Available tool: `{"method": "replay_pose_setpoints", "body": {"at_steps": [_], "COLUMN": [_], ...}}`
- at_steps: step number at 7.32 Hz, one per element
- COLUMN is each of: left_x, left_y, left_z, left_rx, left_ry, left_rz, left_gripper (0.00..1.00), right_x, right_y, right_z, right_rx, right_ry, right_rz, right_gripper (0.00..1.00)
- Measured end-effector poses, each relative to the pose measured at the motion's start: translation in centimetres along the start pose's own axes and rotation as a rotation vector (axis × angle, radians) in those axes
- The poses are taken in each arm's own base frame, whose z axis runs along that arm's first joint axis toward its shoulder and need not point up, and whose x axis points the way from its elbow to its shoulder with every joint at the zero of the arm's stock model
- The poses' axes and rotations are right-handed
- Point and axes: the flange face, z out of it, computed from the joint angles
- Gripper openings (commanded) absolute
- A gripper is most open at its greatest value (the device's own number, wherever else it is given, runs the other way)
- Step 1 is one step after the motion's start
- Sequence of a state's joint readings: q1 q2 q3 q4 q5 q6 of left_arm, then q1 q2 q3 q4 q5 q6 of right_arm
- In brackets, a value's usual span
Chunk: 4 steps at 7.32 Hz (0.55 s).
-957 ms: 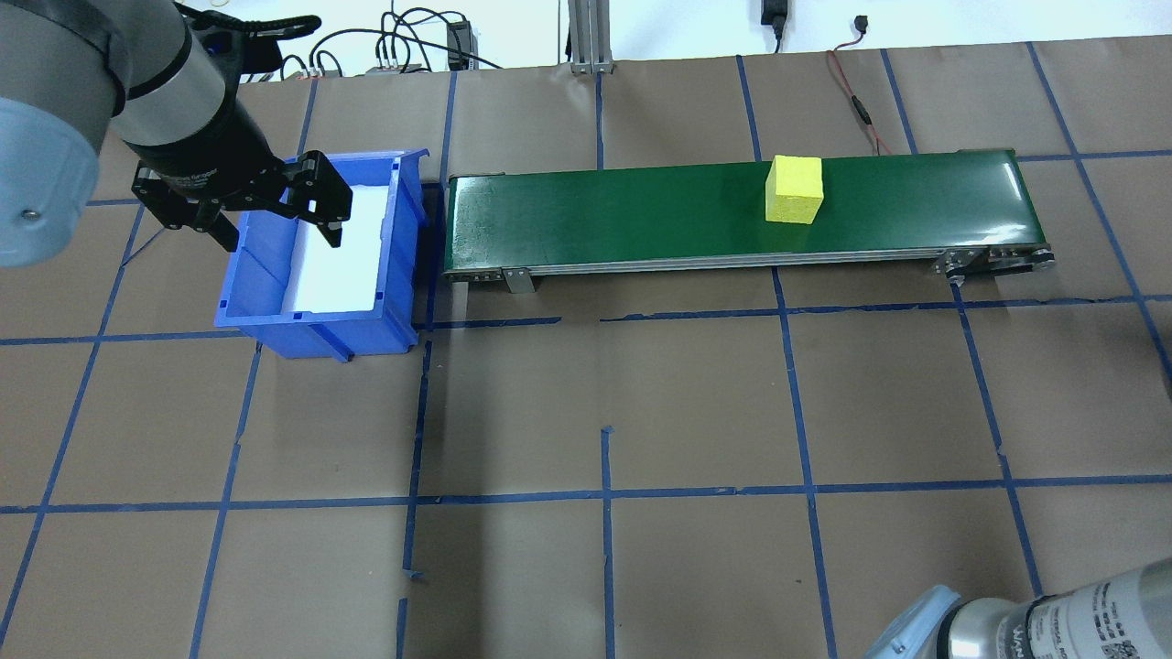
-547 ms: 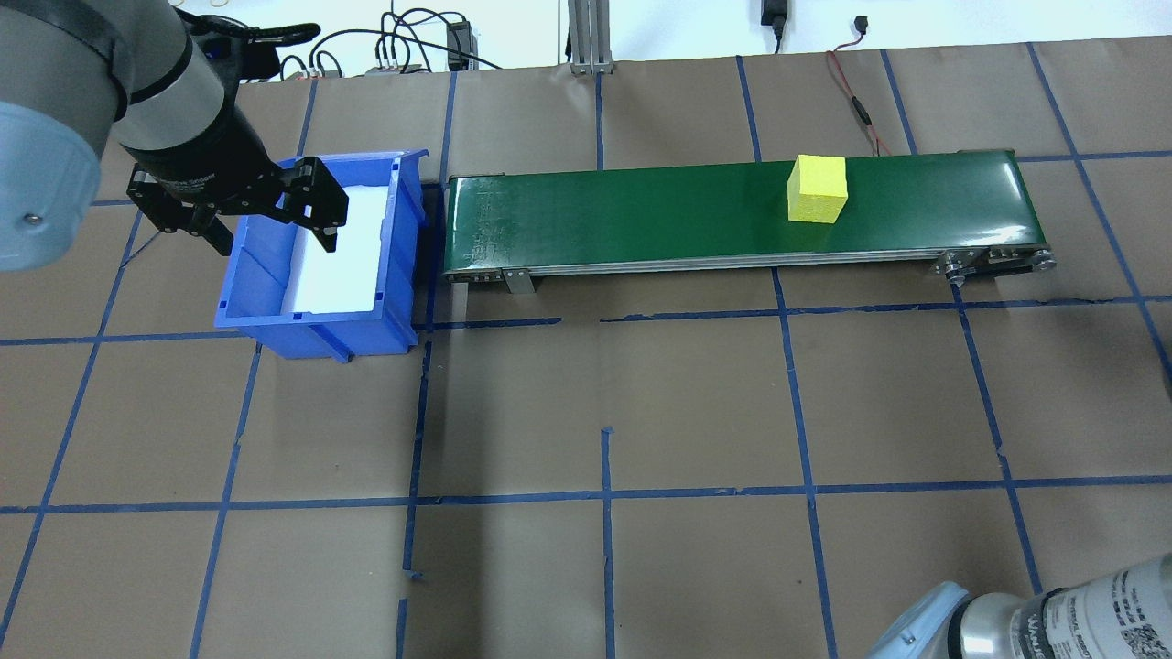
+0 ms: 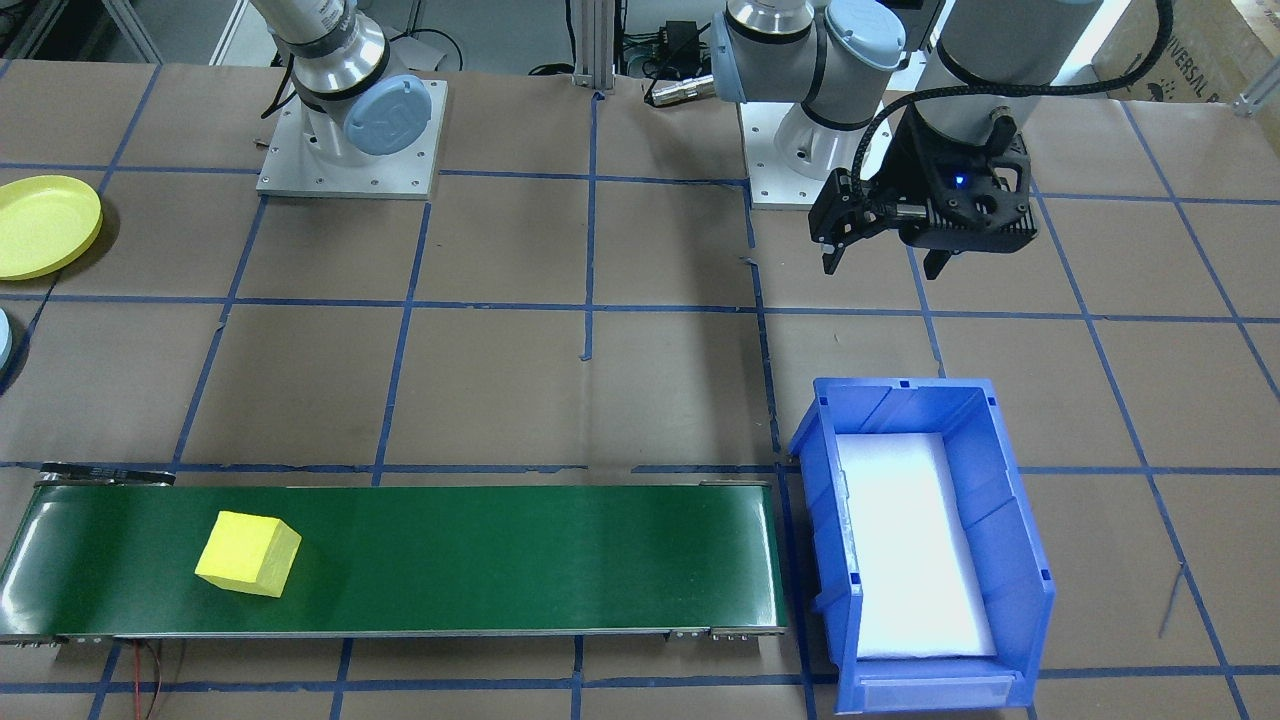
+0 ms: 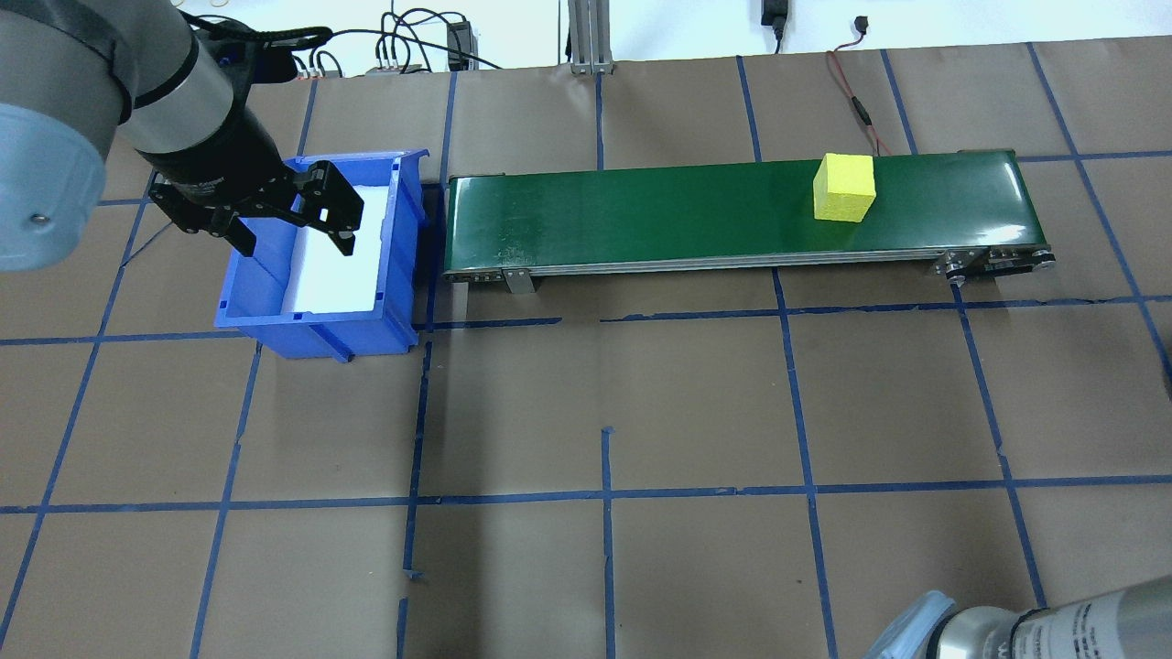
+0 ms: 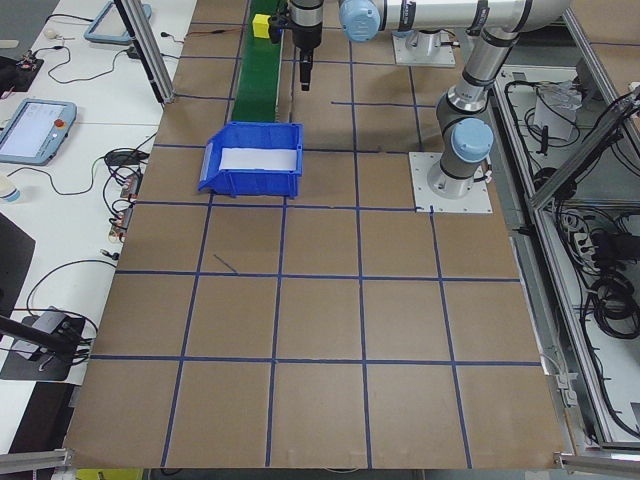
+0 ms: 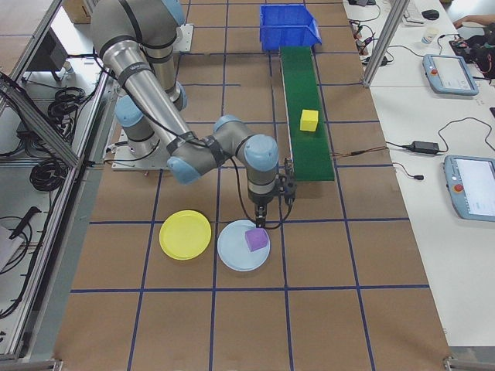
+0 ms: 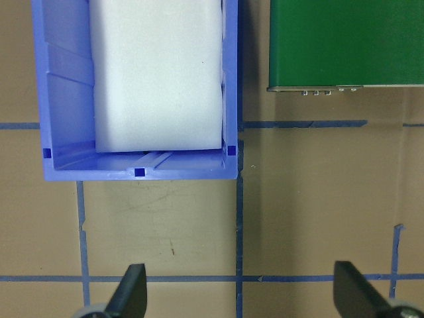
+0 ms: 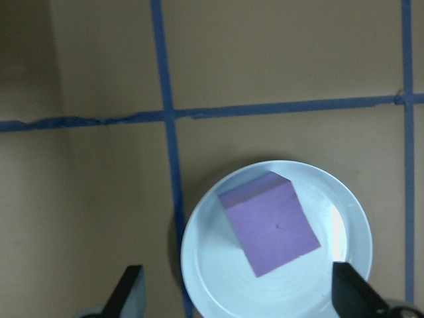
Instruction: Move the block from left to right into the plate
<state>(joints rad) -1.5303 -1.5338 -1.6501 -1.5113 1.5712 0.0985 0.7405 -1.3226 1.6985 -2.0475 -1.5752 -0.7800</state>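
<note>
Belt (image 4: pixel 641 215): runs across the upper middle of the overhead view.
Bin (image 4: pixel 403 275): upper left, at the belt's end.
Plate (image 8: pixel 218 278): lower middle of my right wrist view, holds a purple block (image 8: pixel 269 222).
Yellow block (image 4: pixel 844 188): on the belt, upper right.
My left pincer (image 4: pixel 298 224): spread wide, empty, beside the bin.
My right pincer (image 8: pixel 235 301): spread wide, empty, above the plate.

Yellow block (image 4: pixel 844 188) has travelled further along the green conveyor belt (image 4: pixel 641 215), away from the blue bin (image 4: pixel 316 261) and nearer the belt's far end; it sits flat on the belt surface. Left gripper (image 4: pixel 293 220), fingers spread wide and holding nothing, has shifted slightly beside the blue bin: after drifting toward the bin's outer wall, it is now back toward the belt.
</note>
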Motion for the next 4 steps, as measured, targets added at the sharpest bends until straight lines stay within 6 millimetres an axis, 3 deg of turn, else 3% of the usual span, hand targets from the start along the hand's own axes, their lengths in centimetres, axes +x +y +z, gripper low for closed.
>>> {"method": "replay_pose_setpoints", "body": {"at_steps": [1, 2, 4], "left_x": [0.0, 0.0, 0.0], "left_y": [0.0, 0.0, 0.0], "left_z": [0.0, 0.0, 0.0], "left_rx": [0.000, 0.000, 0.000], "left_ry": [0.001, 0.002, 0.002], "left_rz": [0.010, 0.012, 0.012], "left_gripper": [1.00, 1.00, 1.00], "right_x": [-5.6, -10.1, -17.4], "right_y": [-3.4, -6.1, -11.0], "right_z": [-1.5, -1.8, -0.8], "right_rx": [0.020, 0.047, 0.083], "right_ry": [-0.005, -0.041, -0.157], "right_rz": [-0.034, -0.050, 0.050], "right_gripper": [1.00, 1.00, 1.00]}}
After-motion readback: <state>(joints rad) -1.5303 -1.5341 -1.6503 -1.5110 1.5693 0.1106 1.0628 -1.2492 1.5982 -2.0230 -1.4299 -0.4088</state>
